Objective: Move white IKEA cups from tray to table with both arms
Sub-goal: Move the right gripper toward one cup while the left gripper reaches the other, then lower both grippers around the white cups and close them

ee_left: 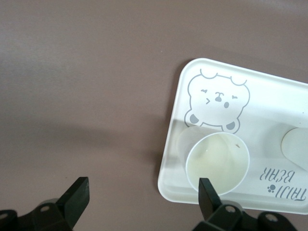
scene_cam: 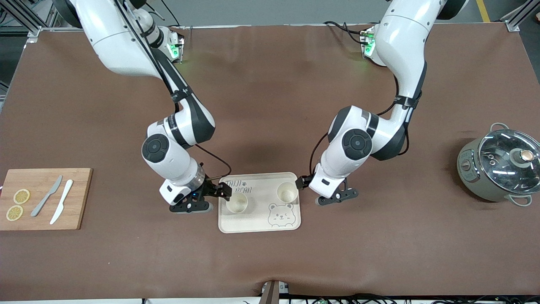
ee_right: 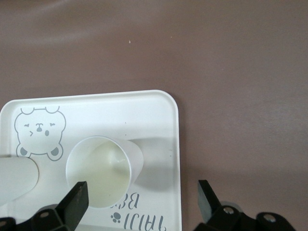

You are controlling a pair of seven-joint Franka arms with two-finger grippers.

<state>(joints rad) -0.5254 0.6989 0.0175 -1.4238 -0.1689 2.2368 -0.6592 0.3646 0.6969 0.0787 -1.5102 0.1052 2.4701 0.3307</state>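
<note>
Two cream-white cups stand upright on the cream bear-print tray [scene_cam: 257,221]. One cup [scene_cam: 237,203] is toward the right arm's end, the other cup [scene_cam: 287,192] toward the left arm's end. My right gripper [scene_cam: 221,191] is open and empty, high over the tray's edge beside the first cup [ee_right: 98,171]; the tray edge [ee_right: 159,103] lies between its jaws [ee_right: 142,197]. My left gripper [scene_cam: 303,183] is open and empty beside the other cup [ee_left: 217,163], mostly over bare table [ee_left: 143,197] off the tray's corner [ee_left: 274,96].
A wooden cutting board [scene_cam: 80,198] with two lemon slices [scene_cam: 17,204], a grey knife [scene_cam: 46,196] and a white knife [scene_cam: 61,207] lies at the right arm's end. A grey-green pot with a glass lid [scene_cam: 500,166] stands at the left arm's end.
</note>
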